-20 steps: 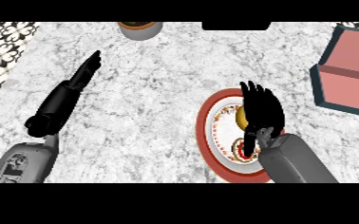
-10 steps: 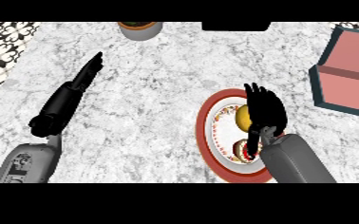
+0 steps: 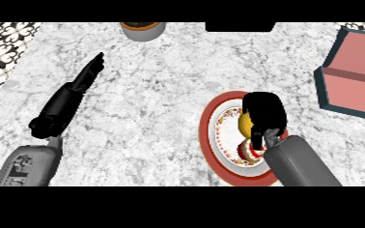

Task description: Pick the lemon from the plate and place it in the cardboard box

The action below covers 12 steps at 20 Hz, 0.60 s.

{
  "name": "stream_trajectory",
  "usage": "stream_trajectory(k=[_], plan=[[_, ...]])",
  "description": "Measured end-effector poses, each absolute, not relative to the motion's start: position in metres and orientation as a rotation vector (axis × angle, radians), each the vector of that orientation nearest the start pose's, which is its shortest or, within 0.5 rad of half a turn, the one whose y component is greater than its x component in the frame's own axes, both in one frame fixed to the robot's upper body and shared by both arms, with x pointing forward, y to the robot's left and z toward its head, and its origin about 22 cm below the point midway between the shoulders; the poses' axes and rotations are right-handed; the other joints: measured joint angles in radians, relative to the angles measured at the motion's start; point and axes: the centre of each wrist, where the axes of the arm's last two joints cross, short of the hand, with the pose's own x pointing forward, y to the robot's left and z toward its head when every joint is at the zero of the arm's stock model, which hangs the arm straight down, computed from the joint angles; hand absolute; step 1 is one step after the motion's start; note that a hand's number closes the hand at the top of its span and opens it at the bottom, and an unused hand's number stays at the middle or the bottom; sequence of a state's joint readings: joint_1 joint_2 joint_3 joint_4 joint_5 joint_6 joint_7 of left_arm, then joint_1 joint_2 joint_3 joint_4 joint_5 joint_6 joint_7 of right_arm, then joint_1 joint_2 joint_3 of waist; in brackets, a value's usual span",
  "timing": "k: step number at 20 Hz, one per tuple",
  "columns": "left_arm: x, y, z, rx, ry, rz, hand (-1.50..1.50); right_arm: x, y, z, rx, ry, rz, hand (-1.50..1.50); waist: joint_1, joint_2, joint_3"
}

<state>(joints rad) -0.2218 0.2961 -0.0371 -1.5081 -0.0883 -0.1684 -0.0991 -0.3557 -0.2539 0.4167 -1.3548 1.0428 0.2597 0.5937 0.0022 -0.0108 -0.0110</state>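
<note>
A yellow lemon [image 3: 246, 123] lies on a white plate with a red rim [image 3: 211, 140] at the lower right of the marble counter. My right hand [image 3: 264, 111] sits over the lemon with its fingers curled down round it, hiding most of the fruit. The box [image 3: 345, 75], pink inside with dark teal walls, stands at the right edge, partly cut off. My left hand [image 3: 75, 89] lies at the left, fingers straight and pointing up and away, holding nothing.
A grey pot with a brown rim [image 3: 143, 29] stands at the back of the counter. A dark rectangular object [image 3: 239, 26] sits at the back edge. A patterned surface [image 3: 14, 38] borders the counter's far left.
The right hand's fingers, straight and spread above the plate earlier, have curled down over the lemon. The left hand has not moved.
</note>
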Motion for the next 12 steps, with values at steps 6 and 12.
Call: stream_trajectory(k=[6,12], plan=[[0.296,0.272,0.061,0.099,-1.75,-0.53,0.0,0.293,-0.172,0.026,-0.971,-1.11,1.433,1.5,-0.001,-0.002,0.001],[0.294,0.275,0.06,0.105,-1.738,-0.521,0.0,0.257,-0.171,0.036,-0.542,-1.541,1.77,1.5,-0.012,-0.004,0.008]])
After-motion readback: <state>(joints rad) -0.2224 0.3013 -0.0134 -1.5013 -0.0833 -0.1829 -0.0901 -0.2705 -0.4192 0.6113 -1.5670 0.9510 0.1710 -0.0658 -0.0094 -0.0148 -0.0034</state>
